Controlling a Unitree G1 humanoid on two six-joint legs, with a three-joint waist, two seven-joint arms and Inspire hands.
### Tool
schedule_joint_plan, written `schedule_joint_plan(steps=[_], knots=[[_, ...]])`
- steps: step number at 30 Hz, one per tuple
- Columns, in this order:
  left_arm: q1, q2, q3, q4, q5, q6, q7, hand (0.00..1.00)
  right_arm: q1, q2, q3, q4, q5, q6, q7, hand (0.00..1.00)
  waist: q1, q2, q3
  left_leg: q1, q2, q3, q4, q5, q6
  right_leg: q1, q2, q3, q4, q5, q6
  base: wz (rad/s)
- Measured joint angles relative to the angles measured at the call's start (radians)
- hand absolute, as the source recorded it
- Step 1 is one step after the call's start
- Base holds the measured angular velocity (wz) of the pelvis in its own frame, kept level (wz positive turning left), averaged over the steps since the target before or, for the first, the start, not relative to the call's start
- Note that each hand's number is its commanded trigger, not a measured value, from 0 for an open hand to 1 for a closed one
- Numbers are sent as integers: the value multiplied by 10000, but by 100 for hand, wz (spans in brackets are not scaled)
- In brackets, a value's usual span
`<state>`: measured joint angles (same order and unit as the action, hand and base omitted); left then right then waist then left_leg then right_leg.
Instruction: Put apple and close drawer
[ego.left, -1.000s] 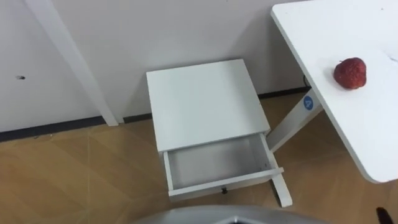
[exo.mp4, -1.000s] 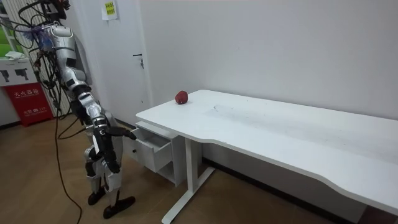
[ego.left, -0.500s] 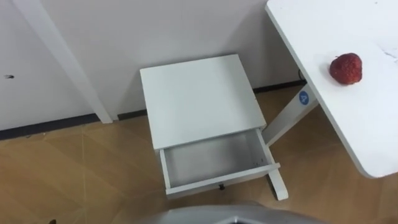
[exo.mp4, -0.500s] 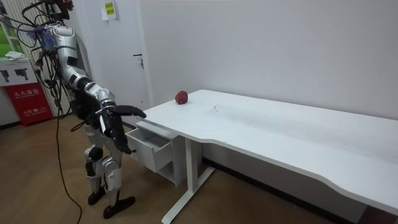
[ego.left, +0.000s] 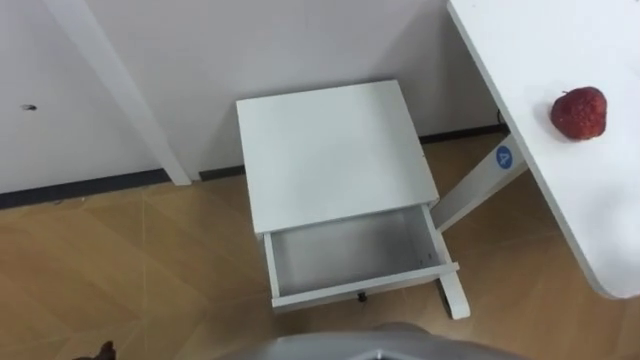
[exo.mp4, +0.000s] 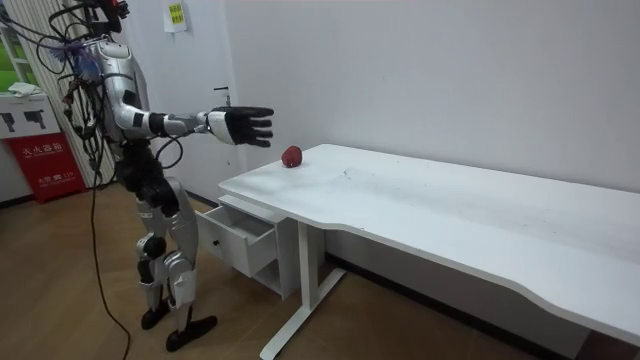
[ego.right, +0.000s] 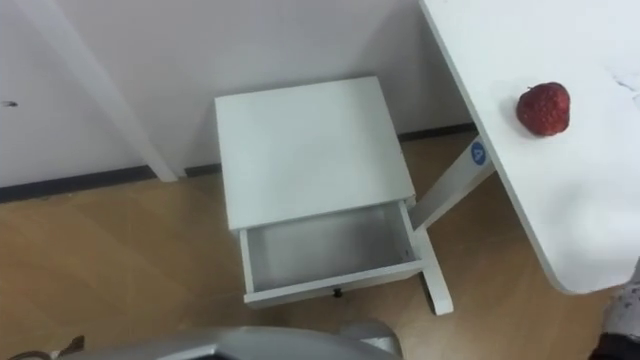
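Apple (ego.left: 579, 112): a red fruit lying on the white table (ego.left: 520, 50), near the table's corner and close to the wall, with nothing touching it. In the room view it sits at the table's far left end.

Right hand (exo.mp4: 240, 126): held out level at chest height in the room view, fingers straight and spread wide, gripping nothing. It hangs in the air short of the apple, with the fruit a little lower and toward the room view's right.

Drawer (ego.left: 365, 285): pulled out from the front of the cabinet toward the robot, its pale inside open to the eye views. A small dark knob shows at the middle of its front.

Cabinet (ego.left: 330, 150): a low white box with a flat square top, standing against the wall just beside the table's leg (ego.left: 478, 188), which carries a round blue sticker.

Robot: stands upright on the wooden floor (ego.left: 130, 270), in front of the drawer, the table's end on its right side.

Surroundings: a white door frame (ego.left: 115, 90) runs up the wall to the left of the cabinet, and a dark skirting board (ego.left: 90, 187) lines the foot of the wall. A red sign (exo.mp4: 45, 160) stands behind the robot at the room view's left.
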<state>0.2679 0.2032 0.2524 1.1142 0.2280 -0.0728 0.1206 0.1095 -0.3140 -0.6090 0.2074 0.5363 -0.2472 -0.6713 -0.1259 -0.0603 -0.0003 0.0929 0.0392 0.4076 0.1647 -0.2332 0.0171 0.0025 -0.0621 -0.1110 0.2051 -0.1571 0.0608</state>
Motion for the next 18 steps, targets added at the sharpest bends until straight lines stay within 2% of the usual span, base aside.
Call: schedule_joint_plan(steps=[2,6,7,8,12,14,18], knots=[[-9,-8,-70,-184,-3,-2,-103,0,-230,-36,92,-51,-332,17,266,0,94,-64,38,0,5,11,-2,0,-1,-11,0,4,2,0,0,0],[-3,-5,-69,-424,-5,-21,-258,0,-346,-291,410,-163,-358,20,531,0,244,-147,52,-23,48,-4,-8,0,0,5,-13,-23,5,2,-4,0],[0,-5,-61,-423,-2,-24,-290,0,-404,-340,438,-172,-523,29,682,0,251,-228,87,-46,50,-9,-9,0,0,6,-16,-21,8,3,-6,0],[29,-2,-37,-422,-3,-23,-335,0,-455,-365,445,-183,-746,48,856,0,261,-190,49,-117,46,-18,-8,1,1,-9,-18,-22,6,7,-11,0],[172,-1,-28,-421,-3,-13,-369,0,-477,-430,706,-189,-1060,121,1248,0,266,-314,44,-116,59,-34,-7,1,1,-27,-8,-20,-3,7,-11,0],[180,0,-67,-419,3,-5,-364,0,-509,-444,872,-189,-1093,283,1581,0,345,-371,26,-128,54,-44,-6,1,1,-44,-9,-14,-7,7,-11,0],[120,6,-228,-418,6,-6,-364,0,-553,-472,1179,-189,-1151,310,2242,0,444,-382,20,-118,49,-38,1,1,1,-45,-14,2,-13,7,-11,0]])
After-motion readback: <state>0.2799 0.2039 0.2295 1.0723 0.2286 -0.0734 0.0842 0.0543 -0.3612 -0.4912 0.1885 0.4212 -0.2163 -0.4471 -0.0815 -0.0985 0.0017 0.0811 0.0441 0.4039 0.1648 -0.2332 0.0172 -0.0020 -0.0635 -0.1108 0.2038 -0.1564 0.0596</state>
